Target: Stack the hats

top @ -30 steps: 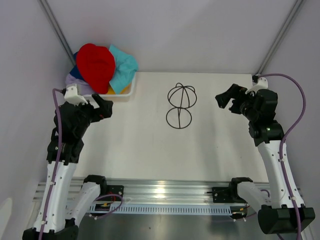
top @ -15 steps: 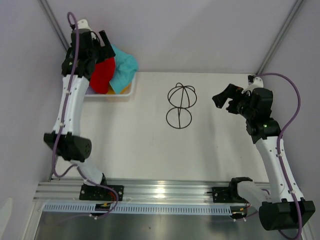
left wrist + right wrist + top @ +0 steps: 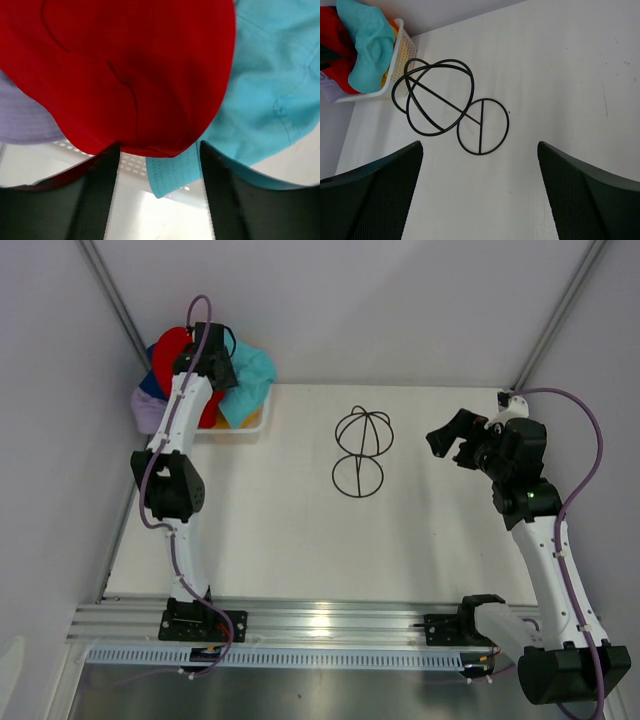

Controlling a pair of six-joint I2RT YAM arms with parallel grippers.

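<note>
The hats are piled in a white lattice basket (image 3: 238,432) at the far left corner. The red hat (image 3: 168,352) lies on top, the teal hat (image 3: 252,375) to its right and the lavender hat (image 3: 147,410) to its left. A strip of orange or yellow (image 3: 245,423) shows low in the basket. My left gripper (image 3: 212,352) is open right over the pile. In the left wrist view its fingertips (image 3: 112,155) flank the lower edge of the red hat (image 3: 130,70), with teal (image 3: 265,95) and lavender (image 3: 22,125) beside it. My right gripper (image 3: 452,445) is open and empty above the table's right side.
A black wire hat-shaped frame (image 3: 359,475) stands on the white table at mid-back, also in the right wrist view (image 3: 445,102). That view shows the basket (image 3: 404,52) with the teal hat (image 3: 367,45) at upper left. Grey walls close in behind and on both sides.
My left arm has swung up from the table's left side to the basket, and its open gripper now sits on the hat pile. The right arm has barely moved.
</note>
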